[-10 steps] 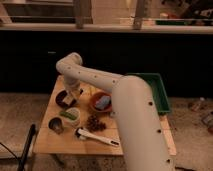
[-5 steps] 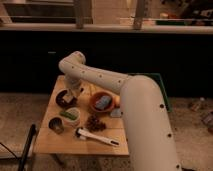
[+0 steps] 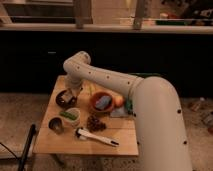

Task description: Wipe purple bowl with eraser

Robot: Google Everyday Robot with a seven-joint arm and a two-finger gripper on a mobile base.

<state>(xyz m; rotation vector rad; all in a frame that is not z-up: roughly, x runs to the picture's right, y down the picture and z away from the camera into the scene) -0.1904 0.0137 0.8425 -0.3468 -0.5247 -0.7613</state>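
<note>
The purple bowl [image 3: 63,99] is small, dark and round and sits at the left side of the wooden table [image 3: 50,144]. My gripper [image 3: 72,93] hangs from the white arm, right over the bowl's right rim, well above its inside. I see no small pale eraser; the gripper hides the spot where it would be.
An orange bowl [image 3: 95,104] holding a blue pad [image 3: 103,102] stands right of the purple bowl. A cream-green cup [image 3: 72,117], a small dark cup [image 3: 56,125], a brown cluster [image 3: 94,122] and a white-handled tool [image 3: 98,137] lie nearer the front. My arm's bulk covers the table's right side.
The gripper stays over the purple bowl, shifting only slightly. The big arm segment on the right has shifted a little and now hides less of the table.
</note>
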